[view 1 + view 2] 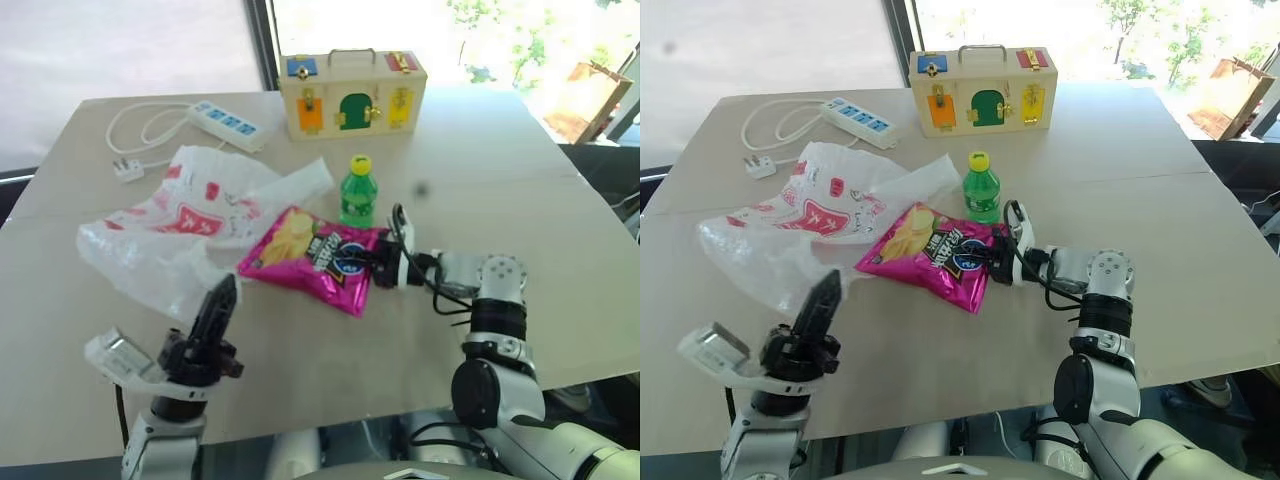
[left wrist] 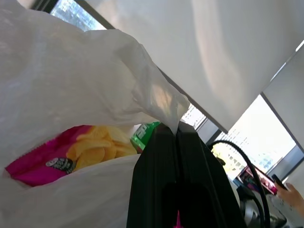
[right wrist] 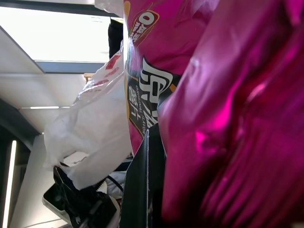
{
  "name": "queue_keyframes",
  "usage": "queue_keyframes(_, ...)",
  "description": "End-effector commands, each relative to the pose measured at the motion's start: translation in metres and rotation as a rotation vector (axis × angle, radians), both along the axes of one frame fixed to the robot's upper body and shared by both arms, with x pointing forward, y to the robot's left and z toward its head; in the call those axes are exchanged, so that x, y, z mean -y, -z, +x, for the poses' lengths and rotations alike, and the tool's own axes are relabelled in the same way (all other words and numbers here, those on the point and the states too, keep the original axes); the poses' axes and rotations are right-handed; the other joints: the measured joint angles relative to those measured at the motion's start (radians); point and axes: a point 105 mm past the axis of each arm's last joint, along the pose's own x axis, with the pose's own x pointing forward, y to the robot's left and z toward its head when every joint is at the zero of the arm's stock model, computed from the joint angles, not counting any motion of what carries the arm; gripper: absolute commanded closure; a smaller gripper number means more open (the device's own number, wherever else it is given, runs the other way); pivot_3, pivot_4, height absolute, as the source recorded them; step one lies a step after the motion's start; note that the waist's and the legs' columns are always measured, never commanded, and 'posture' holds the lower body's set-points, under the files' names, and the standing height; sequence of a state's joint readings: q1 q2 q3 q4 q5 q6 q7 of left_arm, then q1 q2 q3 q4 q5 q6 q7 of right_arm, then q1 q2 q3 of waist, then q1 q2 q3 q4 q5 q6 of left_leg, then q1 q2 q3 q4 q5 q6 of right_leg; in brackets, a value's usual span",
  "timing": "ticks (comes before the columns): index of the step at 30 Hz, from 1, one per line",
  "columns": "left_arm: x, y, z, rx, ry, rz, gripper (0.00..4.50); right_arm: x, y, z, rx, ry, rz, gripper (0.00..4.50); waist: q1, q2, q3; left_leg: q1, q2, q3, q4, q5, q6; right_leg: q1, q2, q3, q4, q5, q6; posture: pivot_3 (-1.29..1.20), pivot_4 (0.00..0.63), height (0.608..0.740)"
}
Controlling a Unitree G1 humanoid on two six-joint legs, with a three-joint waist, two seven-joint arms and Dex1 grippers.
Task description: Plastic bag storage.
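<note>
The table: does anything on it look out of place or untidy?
Yes. The plastic bag lies crumpled and spread over the table, not stored. The pink chips packet lies partly on its edge, with the shut right gripper clamped on the packet.

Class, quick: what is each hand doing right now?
Left hand: shut on the plastic bag.
Right hand: shut on the chips packet.

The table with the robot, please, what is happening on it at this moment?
The robot is busy with the plastic bag and the pink chips packet on the table. Its left gripper is shut on a fold of the bag's near edge. Its right gripper is shut on the packet's end. A green bottle stands upright just behind the packet.
</note>
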State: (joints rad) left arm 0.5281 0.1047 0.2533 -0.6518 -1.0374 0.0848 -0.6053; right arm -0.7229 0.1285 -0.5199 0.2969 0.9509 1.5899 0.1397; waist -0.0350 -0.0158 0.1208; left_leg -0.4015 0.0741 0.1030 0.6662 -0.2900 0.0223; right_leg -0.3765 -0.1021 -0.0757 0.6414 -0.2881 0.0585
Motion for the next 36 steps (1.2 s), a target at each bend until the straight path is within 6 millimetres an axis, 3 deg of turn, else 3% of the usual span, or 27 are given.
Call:
queue_keyframes(1, -0.008, -0.015, -0.005, 0.062, -0.046, -0.029, 4.50, -0.002, -0.006, -0.008, 0.015, -0.027, 0.061, 4.49, 0.000, 0.000, 0.000, 0.000, 0.000, 0.000, 0.000, 0.000, 0.000, 0.000, 0.000, 0.000, 0.000, 0.000, 0.000, 0.00, 0.150, 0.740)
queue_keyframes(5, -0.007, -0.015, -0.005, 0.061, -0.044, -0.039, 4.50, 0.010, -0.002, -0.006, 0.015, 0.006, 0.048, 4.49, 0.000, 0.000, 0.000, 0.000, 0.000, 0.000, 0.000, 0.000, 0.000, 0.000, 0.000, 0.000, 0.000, 0.000, 0.000, 0.00, 0.150, 0.740)
queue_keyframes(8, 0.002, -0.013, -0.006, 0.051, 0.000, -0.035, 4.50, 0.007, -0.004, -0.006, 0.020, 0.003, 0.049, 4.49, 0.000, 0.000, 0.000, 0.000, 0.000, 0.000, 0.000, 0.000, 0.000, 0.000, 0.000, 0.000, 0.000, 0.000, 0.000, 0.00, 0.150, 0.740)
queue_keyframes(23, 0.029, 0.012, -0.023, -0.036, 0.187, 0.076, 4.50, -0.057, -0.037, 0.007, 0.060, -0.073, 0.119, 4.49, -0.004, 0.001, 0.001, 0.000, 0.000, 0.001, 0.000, 0.000, 0.000, -0.001, 0.000, 0.001, 0.000, 0.000, 0.000, 0.00, 0.150, 0.740)
queue_keyframes(28, 0.032, 0.017, -0.023, -0.045, 0.199, 0.114, 4.50, -0.079, -0.063, 0.007, 0.049, -0.114, 0.277, 4.49, -0.004, 0.001, 0.001, 0.000, 0.000, 0.001, 0.000, 0.000, 0.000, -0.001, 0.000, 0.001, 0.000, 0.000, 0.000, 0.00, 0.150, 0.740)
queue_keyframes(32, 0.036, 0.024, -0.022, -0.059, 0.229, 0.142, 4.50, -0.096, -0.059, 0.004, 0.070, -0.142, 0.238, 4.49, -0.005, 0.001, 0.001, 0.000, 0.000, 0.001, 0.000, 0.000, 0.000, -0.001, 0.000, 0.001, 0.000, 0.000, 0.000, 0.00, 0.150, 0.740)
queue_keyframes(35, 0.041, 0.030, -0.019, -0.066, 0.268, 0.176, 4.50, -0.103, -0.074, 0.002, 0.099, -0.164, 0.298, 4.49, -0.005, 0.002, 0.001, 0.000, 0.000, 0.001, 0.000, 0.000, 0.000, -0.001, 0.000, 0.001, 0.000, 0.000, 0.000, 0.00, 0.150, 0.740)
queue_keyframes(36, 0.043, 0.031, -0.017, -0.064, 0.287, 0.194, 4.50, -0.103, -0.088, 0.000, 0.122, -0.180, 0.356, 4.49, -0.004, 0.001, 0.001, 0.000, 0.000, 0.001, 0.000, 0.000, 0.000, -0.001, 0.000, 0.001, 0.000, 0.000, 0.000, 0.00, 0.150, 0.740)
